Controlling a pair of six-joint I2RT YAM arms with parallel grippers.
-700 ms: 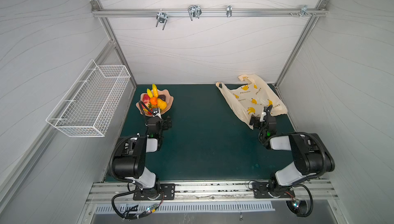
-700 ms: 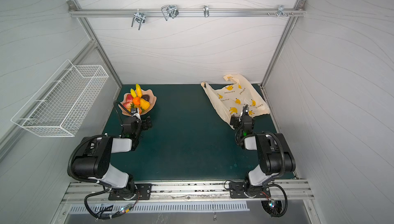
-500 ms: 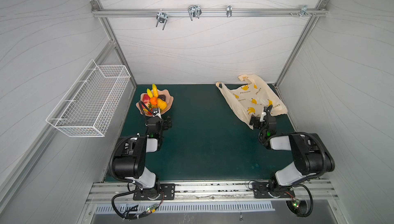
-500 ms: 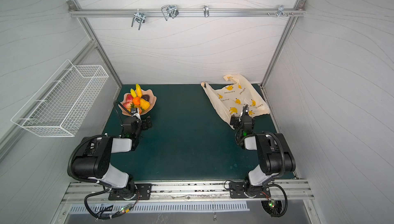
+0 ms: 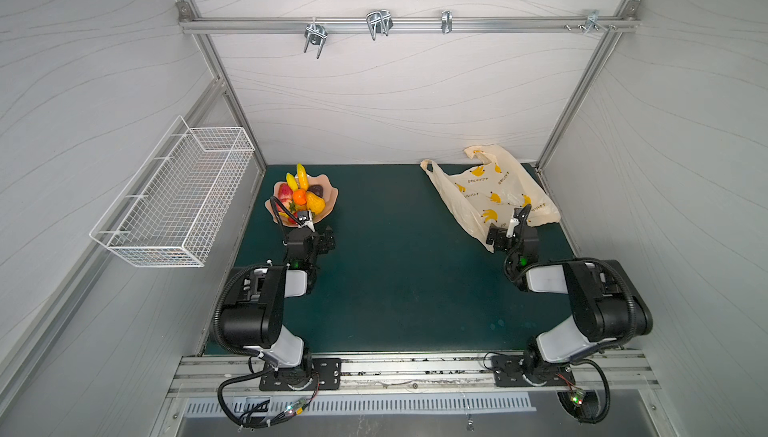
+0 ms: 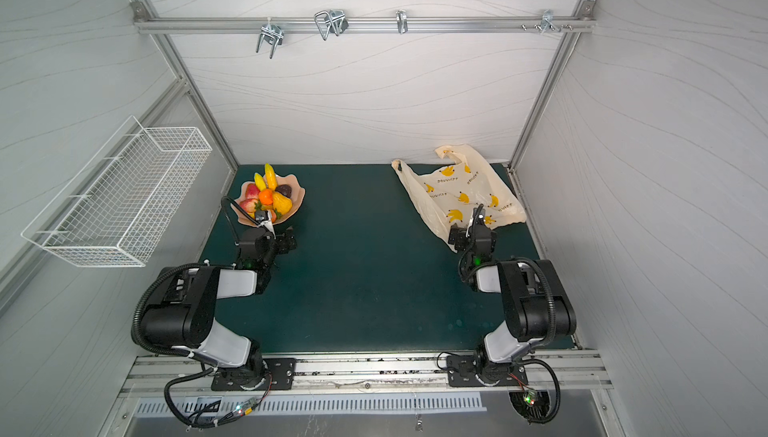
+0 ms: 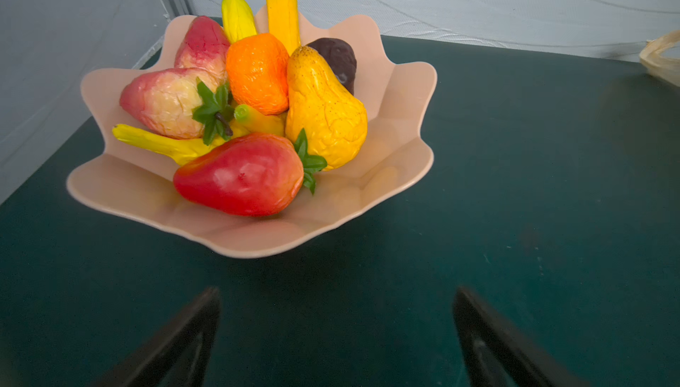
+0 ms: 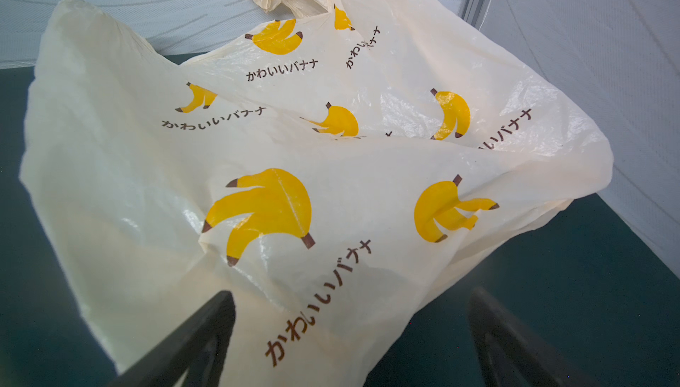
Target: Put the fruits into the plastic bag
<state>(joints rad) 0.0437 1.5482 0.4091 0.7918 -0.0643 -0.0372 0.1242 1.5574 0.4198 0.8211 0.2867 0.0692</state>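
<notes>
The fruits [image 5: 300,196] [image 6: 267,198] lie piled in a wavy peach-pink dish [image 7: 401,116] at the back left of the mat. In the left wrist view I see a red strawberry [image 7: 239,175], a yellow pear [image 7: 323,116], an orange [image 7: 257,72], bananas [image 7: 281,2], red apples [image 7: 165,99] and a dark purple piece [image 7: 336,59]. My left gripper [image 7: 336,295] [image 5: 311,236] stands open just short of the dish, holding nothing. The plastic bag [image 5: 486,189] [image 6: 457,189] [image 8: 294,146] lies crumpled at the back right. My right gripper [image 8: 351,295] [image 5: 510,236] is open over the bag's near corner.
A white wire basket [image 5: 174,198] hangs on the left wall. A metal rail with hooks [image 5: 378,25] runs across the back wall. The dark green mat [image 5: 395,268] lies between the arms, with walls close on three sides.
</notes>
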